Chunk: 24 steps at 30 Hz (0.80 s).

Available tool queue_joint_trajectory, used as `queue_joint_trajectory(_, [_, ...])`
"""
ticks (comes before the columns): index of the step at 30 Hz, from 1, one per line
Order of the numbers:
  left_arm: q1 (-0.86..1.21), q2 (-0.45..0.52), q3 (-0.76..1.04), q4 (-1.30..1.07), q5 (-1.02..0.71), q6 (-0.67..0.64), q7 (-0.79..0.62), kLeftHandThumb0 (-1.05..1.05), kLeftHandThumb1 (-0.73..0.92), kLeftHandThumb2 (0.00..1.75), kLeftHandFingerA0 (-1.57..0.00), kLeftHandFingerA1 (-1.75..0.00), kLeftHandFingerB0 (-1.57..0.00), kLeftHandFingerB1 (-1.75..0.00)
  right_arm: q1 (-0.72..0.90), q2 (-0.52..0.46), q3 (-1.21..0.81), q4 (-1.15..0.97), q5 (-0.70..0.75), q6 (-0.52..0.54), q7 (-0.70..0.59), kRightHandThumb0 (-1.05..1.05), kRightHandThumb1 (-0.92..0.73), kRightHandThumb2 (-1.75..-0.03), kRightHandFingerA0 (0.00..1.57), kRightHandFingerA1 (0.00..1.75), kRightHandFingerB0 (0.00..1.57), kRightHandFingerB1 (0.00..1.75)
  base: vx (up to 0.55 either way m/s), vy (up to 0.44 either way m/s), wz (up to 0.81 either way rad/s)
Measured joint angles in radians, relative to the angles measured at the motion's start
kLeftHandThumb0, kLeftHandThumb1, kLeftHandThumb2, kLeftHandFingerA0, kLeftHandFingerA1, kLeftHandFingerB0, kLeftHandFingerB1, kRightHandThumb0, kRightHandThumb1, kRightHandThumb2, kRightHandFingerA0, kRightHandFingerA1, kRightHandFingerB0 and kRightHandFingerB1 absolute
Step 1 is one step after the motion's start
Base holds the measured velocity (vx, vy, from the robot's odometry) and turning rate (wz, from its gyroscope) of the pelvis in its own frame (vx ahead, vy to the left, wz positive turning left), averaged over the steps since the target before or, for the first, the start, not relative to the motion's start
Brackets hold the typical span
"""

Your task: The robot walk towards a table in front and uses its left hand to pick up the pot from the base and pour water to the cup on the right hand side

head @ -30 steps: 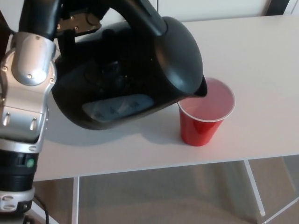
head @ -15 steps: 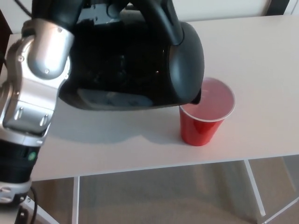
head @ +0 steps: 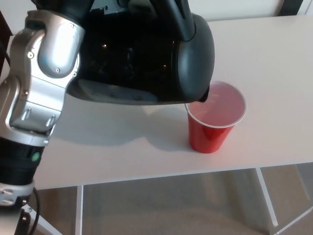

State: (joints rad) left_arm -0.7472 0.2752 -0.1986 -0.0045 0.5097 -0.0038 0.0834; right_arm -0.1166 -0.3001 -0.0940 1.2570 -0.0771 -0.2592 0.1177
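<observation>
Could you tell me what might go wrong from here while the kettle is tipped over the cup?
The kettle's spout sits right at the near-left rim of the cup, not over its middle, so water could run down the outside onto the table. The spout also looks close enough to nudge the light cup and tip it. The cup stands near the table's front edge, so any push could send it off.

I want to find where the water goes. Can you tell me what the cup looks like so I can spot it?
Look at the big white table. Near its front edge, just right of the black kettle held tipped over it, stands the red plastic cup. It is the only red thing there, with a thin white rim, and the kettle's spout sits right above that rim.
</observation>
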Motion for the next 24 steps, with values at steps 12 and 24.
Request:
queue_joint_trajectory(12, [-0.073,0.015,-0.066,0.065,0.113,-0.088,0.057,-0.14,0.65,0.62,-0.95,-1.74,-0.69,-1.40,0.001,0.000,0.008,-0.006,0.000,0.000,-0.002,-0.61,-0.28,-0.93,0.94,0.88,0.63,0.75,0.00,0.000,0.00])
queue_joint_trajectory(24, [-0.107,0.065,-0.177,0.162,0.269,-0.174,0.188,-0.33,0.53,0.60,-1.09,-1.64,-0.90,-0.69,-0.001,0.000,0.013,-0.009,-0.001,0.000,-0.002,-0.60,-0.36,-0.81,0.94,0.82,0.63,0.70,0.00,0.000,0.00])
